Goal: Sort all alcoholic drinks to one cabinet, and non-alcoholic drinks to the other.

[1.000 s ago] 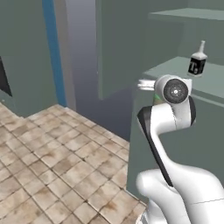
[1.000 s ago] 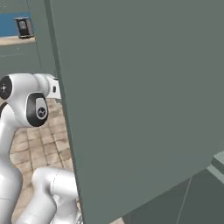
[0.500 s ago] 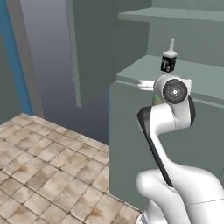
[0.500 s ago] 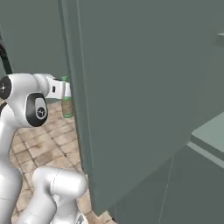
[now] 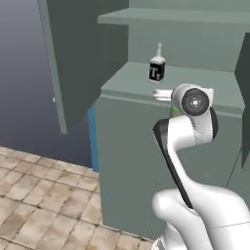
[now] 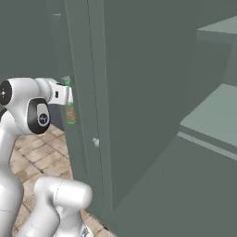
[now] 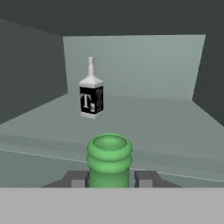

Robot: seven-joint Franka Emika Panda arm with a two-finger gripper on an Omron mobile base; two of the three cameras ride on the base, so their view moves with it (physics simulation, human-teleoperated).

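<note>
- Hand view: gripper (image 7: 109, 178) pinched tight on the green glass bottle (image 7: 109, 159), neck clamped between the two fingers (image 7: 75, 178), bottle mouth dead centre at 6 o'clock.
- Black-labelled bottle (image 7: 91, 90) with the white "T" standing upright on the lower cabinet shelf (image 7: 166, 127), up around 11 o'clock from the green one, well apart.
- Left base view: same T bottle (image 5: 156, 68) on that shelf, cabinet door (image 5: 73, 58) swung open at 9 o'clock.
- Right base view: green bottle (image 6: 70, 109) hanging at the wrist, just beside the door edge.
- Looks like the carry-in step for the second alcoholic drink.
- Next up, probably: reach forward over the shelf lip, set down beside the T bottle without clipping it, then let go.
</note>
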